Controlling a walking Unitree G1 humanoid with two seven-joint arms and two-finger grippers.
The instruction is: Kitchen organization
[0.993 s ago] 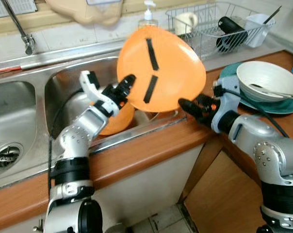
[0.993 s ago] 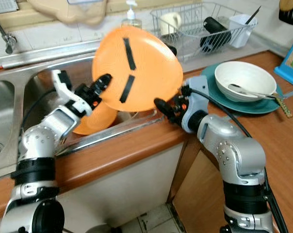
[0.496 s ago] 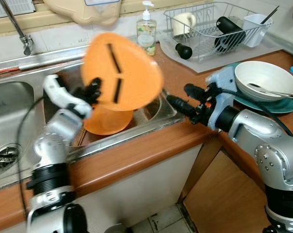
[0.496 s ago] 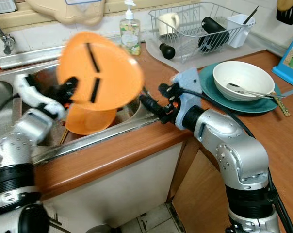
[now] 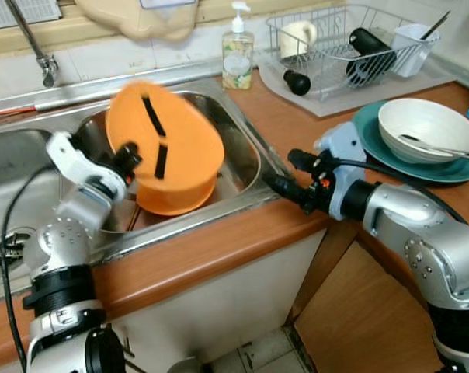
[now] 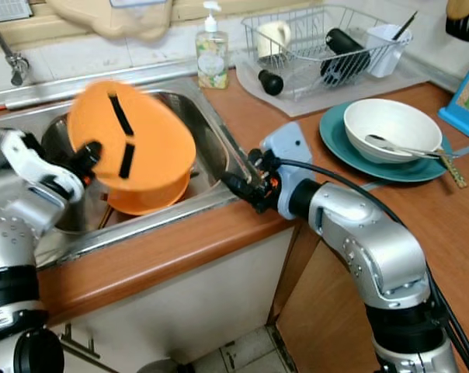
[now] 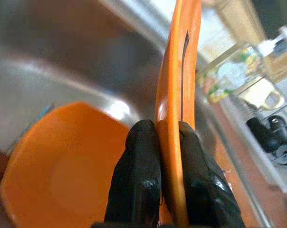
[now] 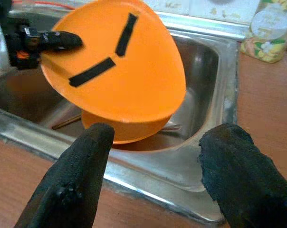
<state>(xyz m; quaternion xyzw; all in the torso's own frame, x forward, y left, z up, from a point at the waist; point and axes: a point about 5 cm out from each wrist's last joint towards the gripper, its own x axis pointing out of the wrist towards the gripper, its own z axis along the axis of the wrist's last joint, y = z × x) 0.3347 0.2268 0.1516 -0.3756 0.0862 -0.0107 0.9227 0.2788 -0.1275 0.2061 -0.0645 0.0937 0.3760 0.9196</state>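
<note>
Orange plate [image 5: 166,140], marked with two black strips, is pinched at its rim by the left gripper [image 5: 128,155] and held tilted over an orange bowl [image 5: 176,198] in the sink [image 5: 246,148], left of centre frame. Right gripper [image 5: 285,175], at centre frame above the wooden counter edge [image 5: 219,249], has its fingers [image 8: 79,178] spread wide and holds nothing.

Orange plate [image 5: 166,138], black tape strips, tilted over orange bowl [image 5: 176,198] in sink [image 5: 250,155].

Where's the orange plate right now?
The orange plate is over the right sink basin, tilted on edge and pinched at its rim by the left gripper. It hangs just above an orange bowl in that basin, with the open right gripper at the counter edge nearby.
</note>
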